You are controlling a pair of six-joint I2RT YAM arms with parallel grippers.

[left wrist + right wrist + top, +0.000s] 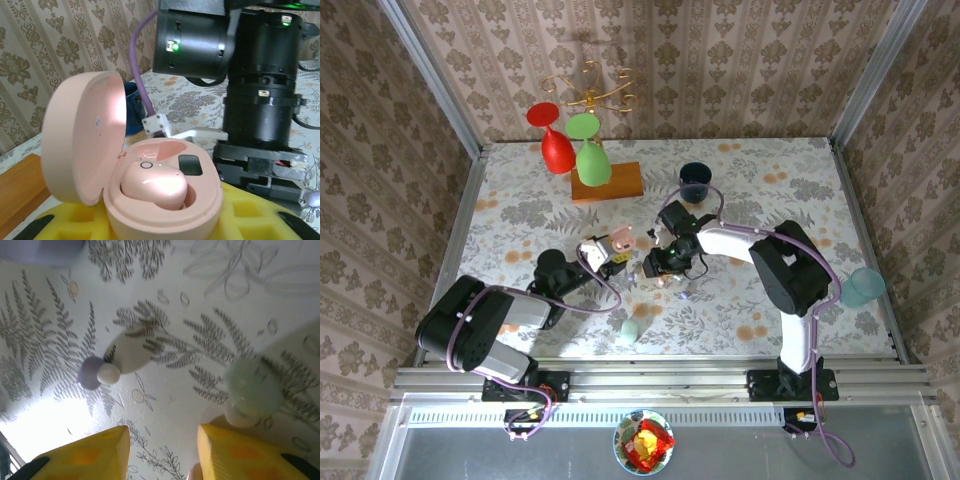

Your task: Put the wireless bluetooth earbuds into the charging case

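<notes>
Here's the table (770, 180), spread with a pale cloth of grey leaves and small orange blossoms. Beyond the table's far edge the back wall (720, 60) rises in beige damask wallpaper. The same paper covers the left wall (370, 170) and the right wall (920, 150) on either side of the table. Grey metal posts (430, 75) lean up from the table's two far corners. A silver rail (660, 378) runs along the table's near edge. Strong light hits the cloth, and a white glare (40, 415) washes out the leaf print.
</notes>
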